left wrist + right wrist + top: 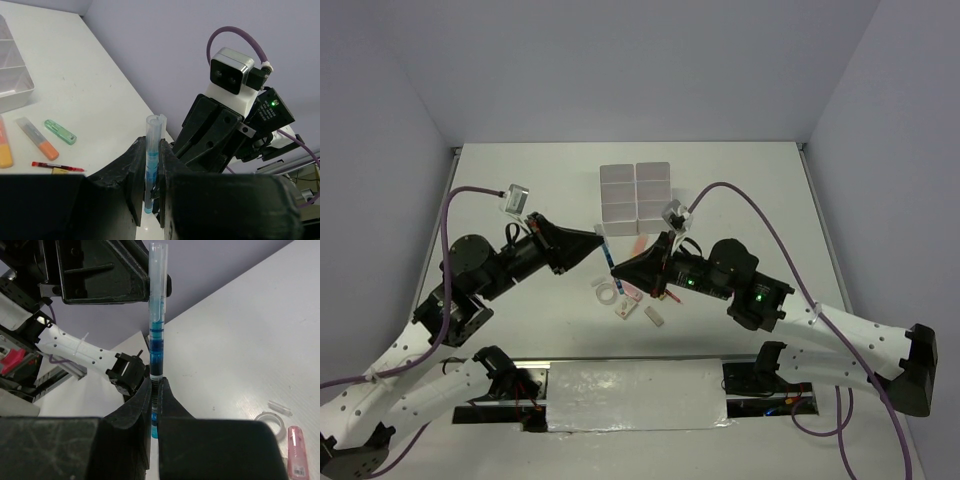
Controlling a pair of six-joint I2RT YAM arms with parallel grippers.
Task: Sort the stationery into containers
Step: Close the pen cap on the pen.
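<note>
A thin blue pen (607, 254) with a clear cap hangs above the table in front of the containers (635, 192). Both grippers are shut on it. My left gripper (601, 243) pinches it from the left, and in the left wrist view the pen (152, 150) stands upright between the closed jaws of that gripper (151, 152). My right gripper (616, 267) clamps its lower, barcoded end, with the pen (155, 335) rising from this gripper (156, 385). On the table lie a tape ring (607, 293), white erasers (625, 310) and a peach highlighter (638, 245).
The left wrist view shows an orange highlighter (37, 137), a green highlighter (60, 131), a red pen (57, 166) and a corner of the white boxes (15, 85). The right wrist view shows a tape ring (270, 421) and a pink item (296, 450).
</note>
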